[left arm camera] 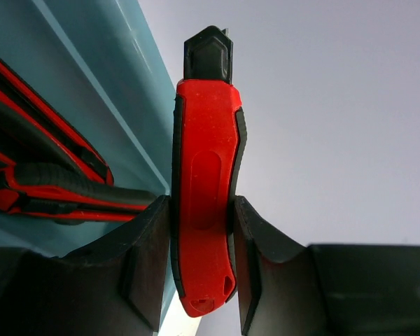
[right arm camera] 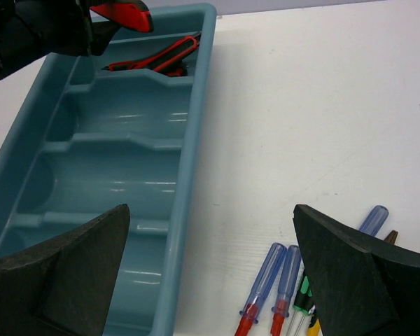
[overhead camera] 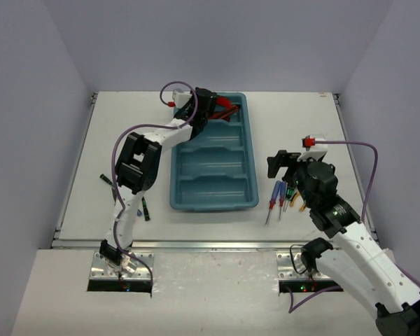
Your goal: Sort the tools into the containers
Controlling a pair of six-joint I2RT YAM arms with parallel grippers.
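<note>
The main risk is a bad drop. The left claw (left arm camera: 201, 210) is closed on a red-black utility knife (left arm camera: 204, 161), pinching it low on the handle, so most of the body and the black nose stick out well beyond the fingertips. Gripped that far off-centre, the knife could swing as the jaws part. It hangs over the teal tray's far compartment. I judge that a release here might land the knife crosswise on the utility knives (left arm camera: 49, 182) already lying in the far compartment, below and to one side of this claw.

The right claw (right arm camera: 210, 273) is spread wide, gripping nothing. The blue-handled screwdrivers (right arm camera: 266, 287) lie on the desk between and just below its fingers, untouched, with the tray's near compartments beside it.
</note>
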